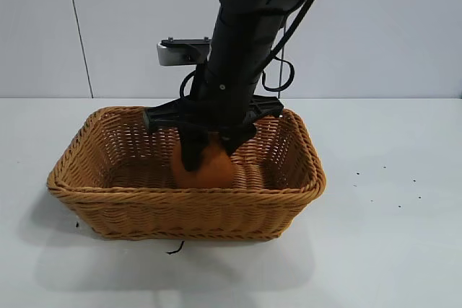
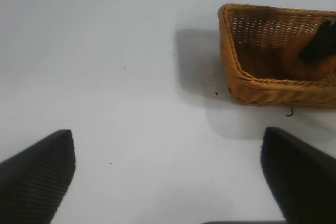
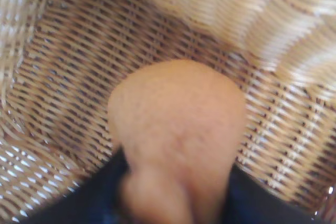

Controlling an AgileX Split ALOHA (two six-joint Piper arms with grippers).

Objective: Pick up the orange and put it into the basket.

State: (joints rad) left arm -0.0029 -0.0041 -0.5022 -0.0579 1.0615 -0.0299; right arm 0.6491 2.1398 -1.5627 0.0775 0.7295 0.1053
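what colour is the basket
Tan-brown woven wicker basket, clearest in the exterior view.

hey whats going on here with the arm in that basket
The right arm reaches steeply down into the large tan woven wicker basket on the white table. Its tool is around the matte brownish-orange lump, the orange, which sits low inside the basket, at or near its woven floor. Whether the fingers grip it or have let go cannot be told. The left tool is parked apart from the basket, wide open and empty over bare table.
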